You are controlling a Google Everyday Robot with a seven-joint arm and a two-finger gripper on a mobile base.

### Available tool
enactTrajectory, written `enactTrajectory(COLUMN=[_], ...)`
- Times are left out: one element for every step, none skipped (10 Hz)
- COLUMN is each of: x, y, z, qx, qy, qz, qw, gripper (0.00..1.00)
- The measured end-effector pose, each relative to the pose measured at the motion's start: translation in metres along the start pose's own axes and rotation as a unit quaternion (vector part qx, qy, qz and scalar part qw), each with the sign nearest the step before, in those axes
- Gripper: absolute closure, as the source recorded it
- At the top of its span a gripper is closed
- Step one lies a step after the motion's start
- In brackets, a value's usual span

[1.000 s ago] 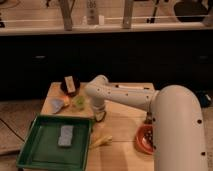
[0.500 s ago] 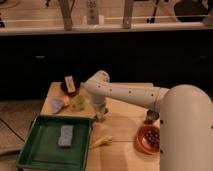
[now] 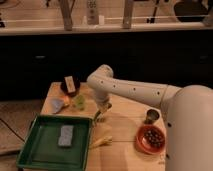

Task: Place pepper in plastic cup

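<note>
The pepper [image 3: 97, 116] is a small dark-green sliver hanging just under my gripper [image 3: 103, 111], above the table by the far right corner of the green tray. The gripper points down from the white arm and looks shut on the pepper's upper end. The plastic cup [image 3: 80, 101] is short, translucent and yellow-green. It stands upright on the table to the left of the gripper, a short gap away. I cannot see anything inside the cup.
A green tray [image 3: 37, 150] holding a grey sponge [image 3: 65, 135] lies front left. A light-blue item [image 3: 57, 105] sits left of the cup, a dark stand with a card [image 3: 70, 85] behind. A pale yellow item [image 3: 101, 142], a metal cup [image 3: 151, 116] and an orange bowl [image 3: 151, 139] lie right.
The arm's big upper link has drawn back to the right, uncovering the orange bowl and the metal cup. The gripper stays near the tray's far right corner with the pepper.
</note>
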Motion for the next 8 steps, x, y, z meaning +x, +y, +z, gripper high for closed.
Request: enactTrajectory(x=[0.004,0.008,0.01,0.01,0.012,0.013,0.012,0.011], y=[0.0,0.0,0.0,0.001,0.002,0.002,0.002,0.001], z=[-0.002,-0.007,-0.011,-0.014,-0.021,-0.027,-0.032,-0.035], qx=[0.001,0.004,0.006,0.008,0.012,0.016,0.019,0.021], qy=[0.002,0.004,0.004,0.004,0.004,0.004,0.002,0.0], qz=[0.0,-0.001,-0.003,-0.005,-0.009,-0.015,-0.019,-0.023], qw=[1.0,1.0,1.0,0.9999,0.9999,0.9998,0.9996,0.9995], gripper=[1.0,1.0,1.0,1.0,1.0,1.0,1.0,1.0])
